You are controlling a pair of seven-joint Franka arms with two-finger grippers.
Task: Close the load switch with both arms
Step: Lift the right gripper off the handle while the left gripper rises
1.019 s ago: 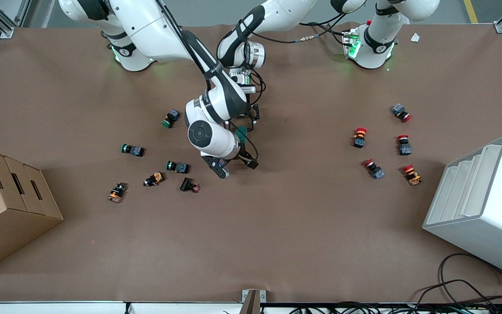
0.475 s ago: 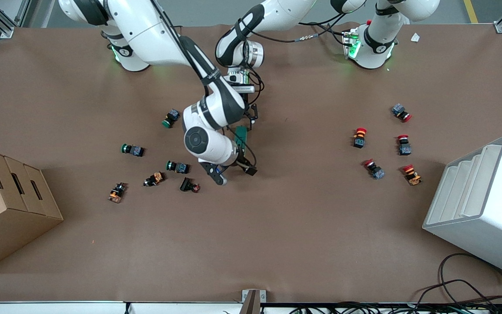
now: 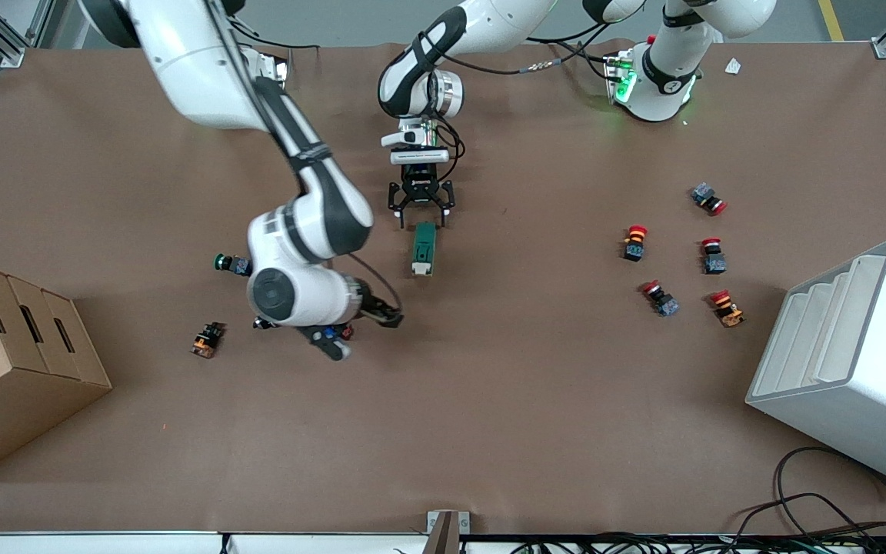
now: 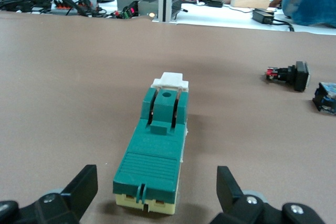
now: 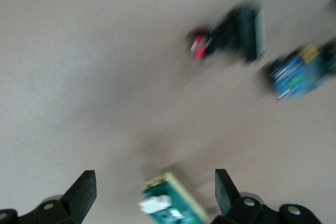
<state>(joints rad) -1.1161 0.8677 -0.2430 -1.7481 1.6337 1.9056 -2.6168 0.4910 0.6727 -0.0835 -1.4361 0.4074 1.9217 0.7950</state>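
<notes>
With both grippers spread and empty — left gripper (image 3: 421, 213) at the load switch (image 3: 423, 248), right gripper (image 3: 381, 314) over the table nearby — your unpinned switch may skid when pushed.

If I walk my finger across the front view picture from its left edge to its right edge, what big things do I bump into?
Cardboard box → right gripper → load switch → red-capped push buttons → white bin.
</notes>
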